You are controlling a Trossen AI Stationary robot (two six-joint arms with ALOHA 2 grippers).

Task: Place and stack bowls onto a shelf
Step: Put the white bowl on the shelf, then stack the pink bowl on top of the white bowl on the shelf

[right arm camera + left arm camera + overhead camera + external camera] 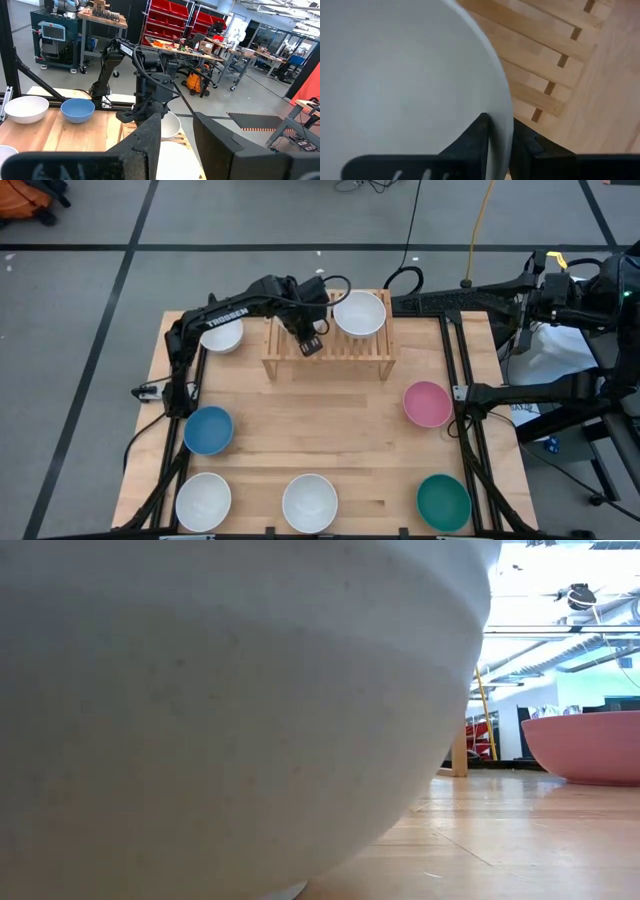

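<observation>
While the left gripper (pixel 311 343) fingers (pixel 479 134) straddle a white bowl's (pixel 405 85) rim over the shelf (pixel 370 352), loosely, another white bowl (pixel 359 313) rests there; right fingers (pixel 145 137) gape, empty.

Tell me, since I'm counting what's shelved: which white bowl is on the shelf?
The white bowl at the right end of the shelf, beside the left gripper. The other white bowls, except the one the left gripper's fingers straddle, rest on the tabletop.
</observation>
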